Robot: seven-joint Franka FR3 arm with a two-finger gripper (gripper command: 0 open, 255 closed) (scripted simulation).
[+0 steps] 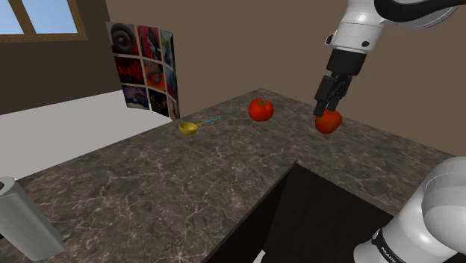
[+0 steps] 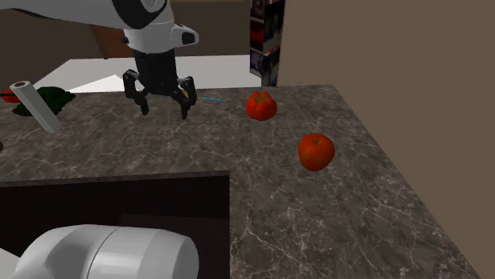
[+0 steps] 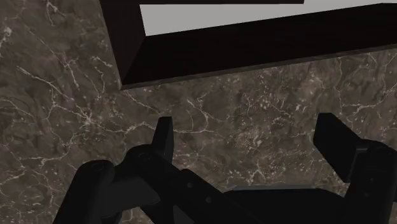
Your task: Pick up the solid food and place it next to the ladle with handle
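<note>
Finding: the jaws are released. In the wrist view the two black fingers (image 3: pixel 164 130) stand wide apart with only bare marble between them and the corner of a dark recess (image 3: pixel 254 54) just beyond. The gripper (image 2: pixel 166 112) hangs above the table (image 1: pixel 187 187), empty.

Position of the task's thing: two red fruits sit on the table, and either could answer to "solid food". The rounder red fruit (image 2: pixel 316 150) rests near the table's edge on the second exterior view's right. The lobed red fruit (image 2: pixel 262 105) sits farther back, between it and the ladle (image 1: pixel 188 128).

Governing relation: in the shoulder view the gripper overlaps the top of the rounder fruit, but that is line of sight. The second exterior view shows the gripper well apart from it, the fruit lying toward that view's right and lower. My judgement is that the rounder fruit, being farther from the ladle, is the likelier one to carry. The approach then needs a sideways travel and a descent before any closing. Neither fruit has a marked long axis, so jaw alignment should matter little. The ladle's blue handle points toward the lobed fruit.

Count: one arm, one gripper, two red fruits, one ladle with yellow bowl, one grey roll (image 2: pixel 33 105). A small green and red shape (image 2: pixel 47 97) beside the roll cannot be identified.
</note>
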